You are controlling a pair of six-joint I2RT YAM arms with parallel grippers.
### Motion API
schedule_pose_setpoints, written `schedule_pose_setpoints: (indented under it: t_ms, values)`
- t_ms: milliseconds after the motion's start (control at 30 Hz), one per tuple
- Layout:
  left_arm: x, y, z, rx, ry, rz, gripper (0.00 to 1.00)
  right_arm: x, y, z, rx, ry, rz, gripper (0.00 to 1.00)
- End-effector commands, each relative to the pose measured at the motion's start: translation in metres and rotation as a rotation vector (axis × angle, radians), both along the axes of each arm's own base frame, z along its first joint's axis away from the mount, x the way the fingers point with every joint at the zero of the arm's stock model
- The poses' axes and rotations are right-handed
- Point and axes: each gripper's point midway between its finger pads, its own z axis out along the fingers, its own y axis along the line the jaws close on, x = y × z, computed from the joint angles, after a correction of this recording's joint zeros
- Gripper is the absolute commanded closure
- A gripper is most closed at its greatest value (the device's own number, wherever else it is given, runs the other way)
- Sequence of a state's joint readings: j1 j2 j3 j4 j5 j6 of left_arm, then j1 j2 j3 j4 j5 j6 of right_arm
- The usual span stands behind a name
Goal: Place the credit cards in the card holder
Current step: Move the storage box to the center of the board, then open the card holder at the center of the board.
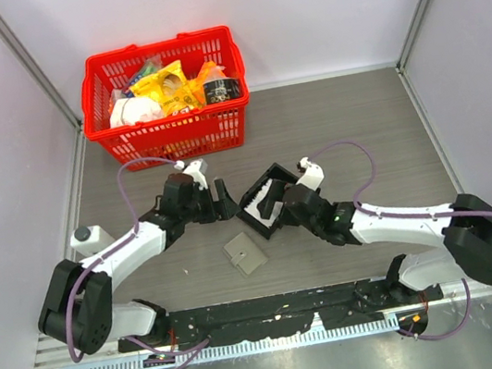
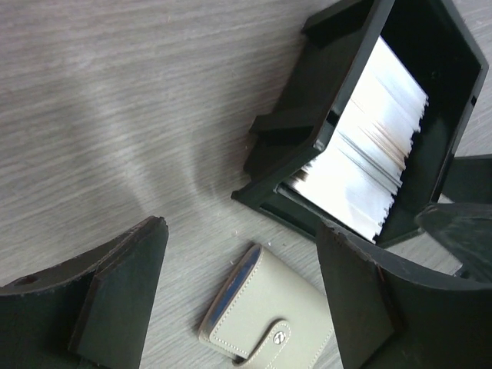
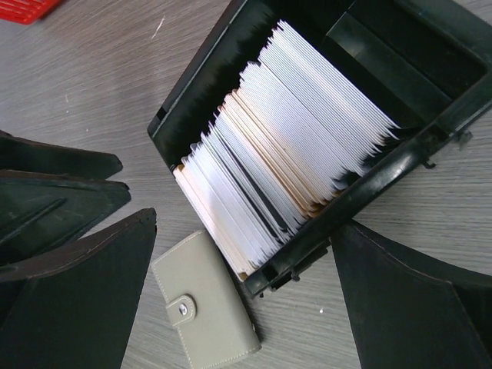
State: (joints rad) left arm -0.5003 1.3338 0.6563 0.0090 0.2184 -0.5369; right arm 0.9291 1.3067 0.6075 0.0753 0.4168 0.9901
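The card holder (image 1: 245, 253) is a grey-beige wallet lying closed on the table with its snap flap fastened. It also shows in the left wrist view (image 2: 269, 315) and the right wrist view (image 3: 204, 307). The credit cards (image 3: 284, 138) stand packed on edge in a black open tray (image 1: 270, 190), mostly white with some tan; they also show in the left wrist view (image 2: 369, 154). My left gripper (image 1: 225, 199) is open and empty, just left of the tray. My right gripper (image 1: 272, 204) is open and empty, hovering over the tray's near end (image 3: 400, 165).
A red basket (image 1: 164, 94) full of groceries stands at the back left. The left gripper's fingers (image 3: 54, 184) show at the left of the right wrist view, close to the tray and wallet. Grey walls enclose the table.
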Motion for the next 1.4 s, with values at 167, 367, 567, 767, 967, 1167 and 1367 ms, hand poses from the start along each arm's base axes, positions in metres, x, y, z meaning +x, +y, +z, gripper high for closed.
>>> schedule_pose_setpoints:
  t_ms: [167, 367, 567, 767, 967, 1167, 1367]
  values:
    - [-0.030, -0.013, 0.000, -0.079, 0.073, -0.115, 0.36, 0.002, -0.013, 0.050, 0.023, -0.109, -0.003, 0.00]
    - [-0.022, -0.004, -0.018, -0.020, 0.092, -0.051, 0.46, -0.002, -0.026, 0.057, 0.010, -0.124, -0.021, 0.00]
    - [-0.007, -0.017, -0.028, -0.065, 0.105, -0.031, 0.53, -0.004, -0.030, 0.064, 0.016, -0.137, -0.026, 0.00]
    - [0.004, -0.027, -0.034, -0.101, 0.122, -0.017, 0.59, -0.005, -0.033, 0.063, 0.007, -0.134, -0.027, 0.00]
    - [0.016, -0.032, -0.036, -0.109, 0.110, -0.001, 0.61, -0.005, -0.036, 0.057, -0.007, -0.128, -0.036, 0.00]
    - [0.031, -0.040, -0.033, -0.127, 0.101, 0.004, 0.63, -0.006, -0.039, 0.048, -0.019, -0.113, -0.040, 0.00]
    - [0.032, -0.043, -0.035, -0.119, 0.119, -0.003, 0.64, -0.006, -0.039, 0.042, -0.017, -0.086, -0.040, 0.00]
